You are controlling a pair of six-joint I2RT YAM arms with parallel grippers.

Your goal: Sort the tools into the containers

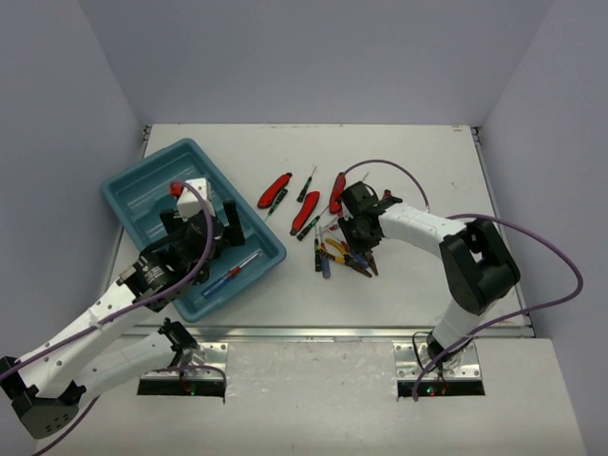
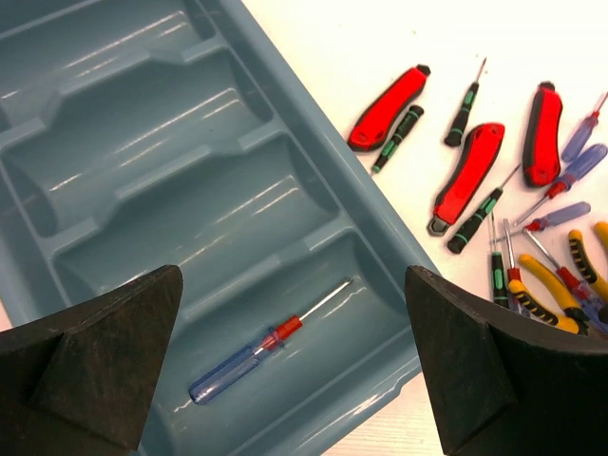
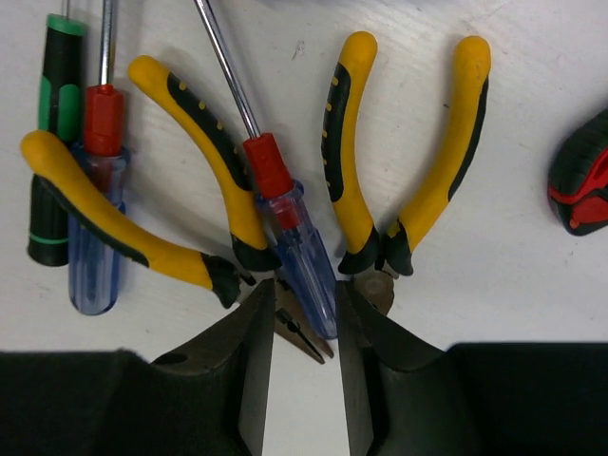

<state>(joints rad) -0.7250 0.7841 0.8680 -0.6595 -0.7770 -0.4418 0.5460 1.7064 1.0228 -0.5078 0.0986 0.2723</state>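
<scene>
The teal tray (image 1: 142, 180) (image 2: 332, 152) sits at the left, and a blue-handled screwdriver (image 1: 231, 275) (image 2: 252, 356) lies in its nearest compartment. My left gripper (image 1: 201, 228) (image 2: 293, 275) hovers over that compartment, open and empty. At mid-table, the other tools lie in a loose group. My right gripper (image 1: 352, 247) (image 3: 304, 294) is down on this pile. Its jaws are closed in on the handle end of another blue-handled screwdriver (image 3: 299, 256), which rests across yellow-handled pliers (image 3: 223, 180). A second pair of yellow pliers (image 3: 408, 180) lies just to the right.
Three red-handled cutters (image 1: 274, 190) (image 1: 305, 211) (image 1: 337, 192) and thin black-green screwdrivers (image 2: 463, 112) lie between the tray and the right arm. Another blue screwdriver (image 3: 95, 266) and a black-green one (image 3: 52, 123) crowd the pliers. The tray's other three compartments show nothing inside.
</scene>
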